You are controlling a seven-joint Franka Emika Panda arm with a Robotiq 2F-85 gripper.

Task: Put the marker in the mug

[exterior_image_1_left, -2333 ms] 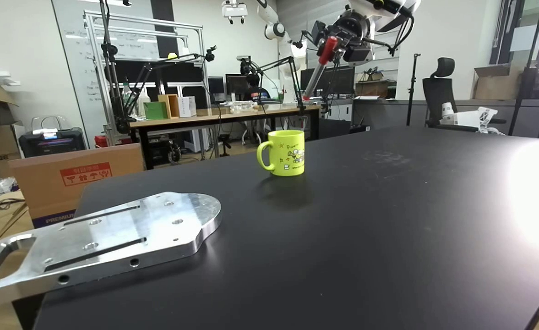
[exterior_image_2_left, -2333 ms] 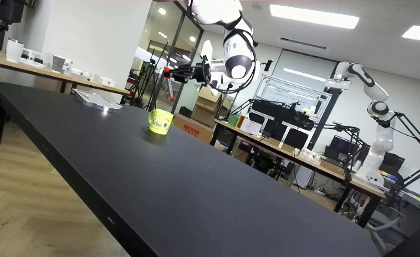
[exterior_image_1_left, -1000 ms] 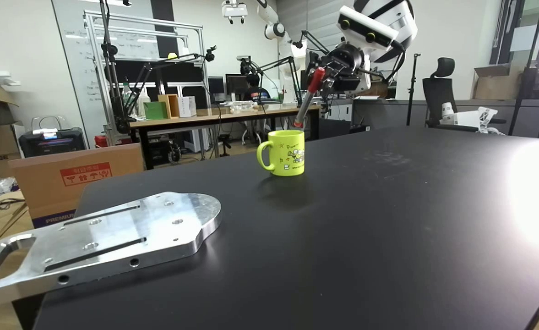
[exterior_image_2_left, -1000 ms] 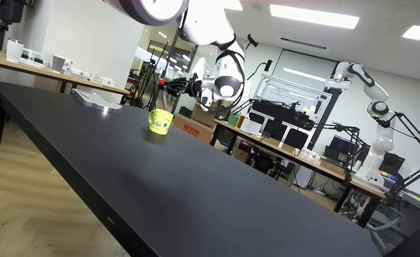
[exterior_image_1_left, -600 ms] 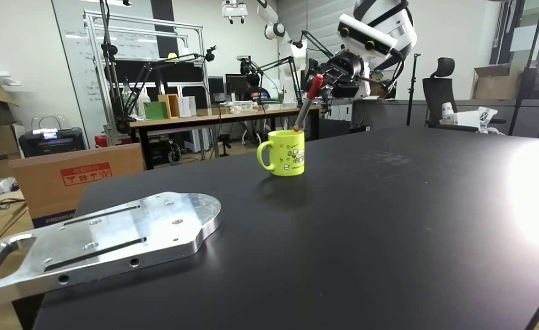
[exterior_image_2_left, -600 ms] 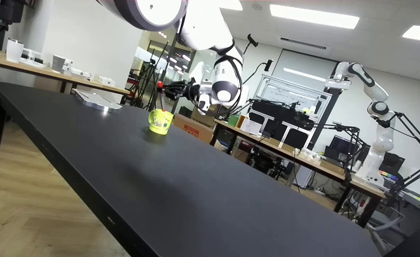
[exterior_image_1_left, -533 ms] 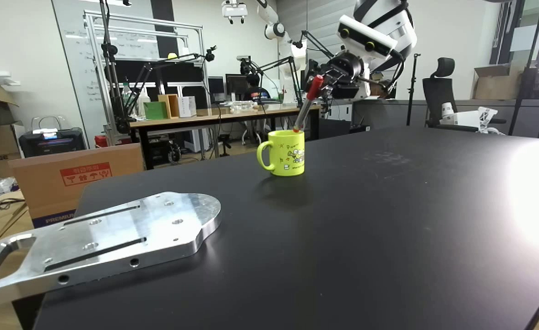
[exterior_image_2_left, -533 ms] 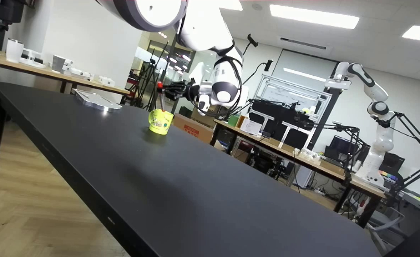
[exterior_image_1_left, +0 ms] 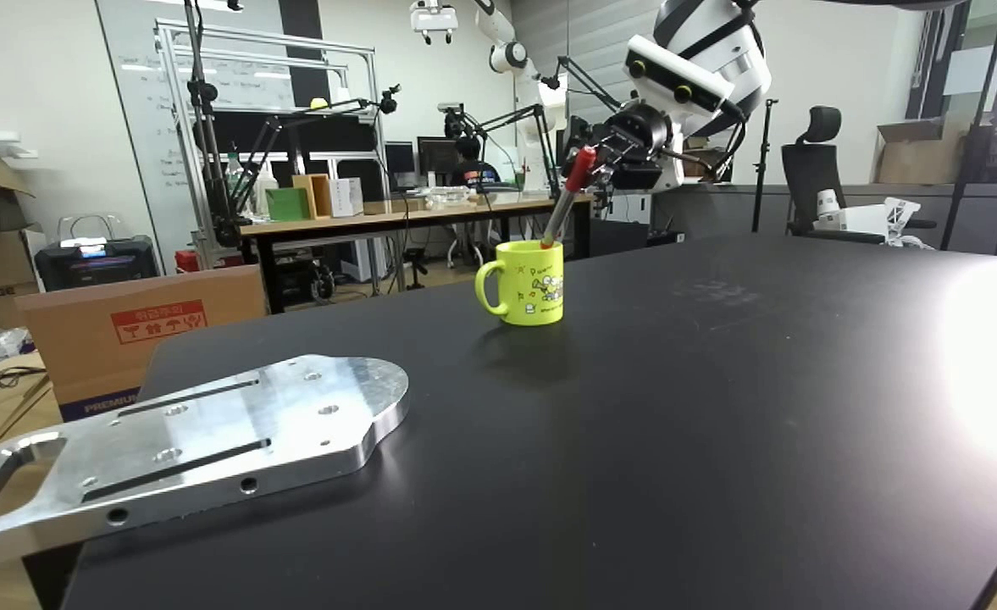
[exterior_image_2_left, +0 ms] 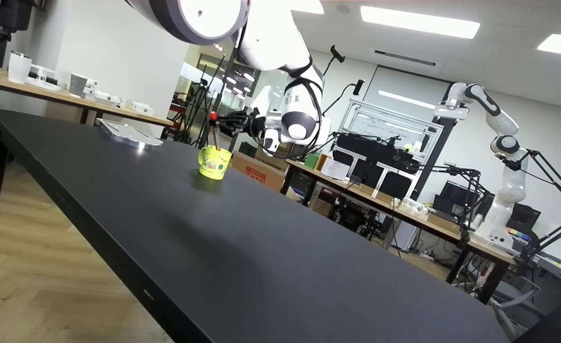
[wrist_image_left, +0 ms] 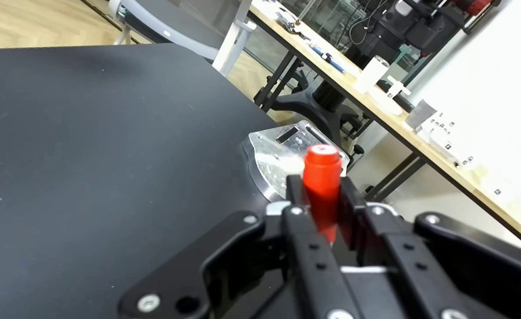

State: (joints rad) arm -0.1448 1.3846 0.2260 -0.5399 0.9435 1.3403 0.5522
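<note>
On the left of the black counter [exterior_image_1_left: 659, 440], a machined metal plate [exterior_image_1_left: 235, 424] lies well apart from the action, its cut-out end [exterior_image_1_left: 41, 442] jutting past the edge, perhaps to leave working room. At center, a yellow-green mug [exterior_image_1_left: 532, 284] stands upright, mouth up for the drop, its handle [exterior_image_1_left: 480, 290] pointing left, conveniently out of the way. Just right, a red-ended marker [exterior_image_1_left: 560, 214] slants over it, lower tip [exterior_image_1_left: 546, 244] at the mug's mouth; whether it dips inside or hangs just above, I cannot tell from here. The pincer [wrist_image_left: 323, 195] grips the marker's red upper end between its pads [wrist_image_left: 352, 201], as the wrist view shows, presumably keeping the lower length free to enter and itself above the rim. At right, the angled Franka arm [exterior_image_1_left: 739, 63] likely accounts for the slant; release seems the step remaining.
</note>
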